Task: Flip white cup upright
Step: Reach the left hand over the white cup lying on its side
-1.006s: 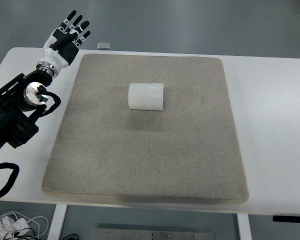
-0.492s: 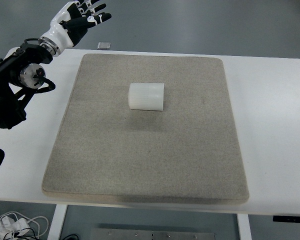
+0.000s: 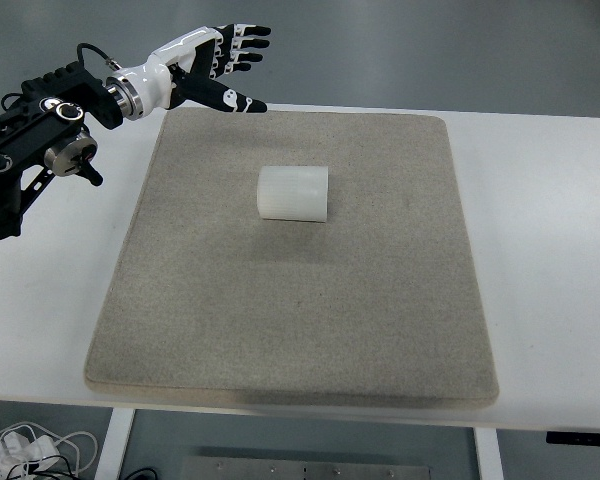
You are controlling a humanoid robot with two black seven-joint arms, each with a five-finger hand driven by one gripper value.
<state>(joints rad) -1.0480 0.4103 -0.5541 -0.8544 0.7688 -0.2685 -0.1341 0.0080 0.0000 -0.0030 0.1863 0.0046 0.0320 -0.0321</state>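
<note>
White table [image 3: 550, 250]: smooth top with rounded corners, its far edge against grey floor. Lying directly on it: one large grey-beige felt mat [image 3: 290, 320], roughly square with rounded corners, covering most of the top and leaving bare white margins left and right. On the mat, toward its far half: white cup [image 3: 292, 193], lying on its side.

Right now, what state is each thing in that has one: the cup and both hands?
white cup: lying on its side on the grey mat, not upright, untouched.
left hand: fingers spread, holding nothing, above the mat's far left corner, apart from the cup.
right hand: not in view.
</note>
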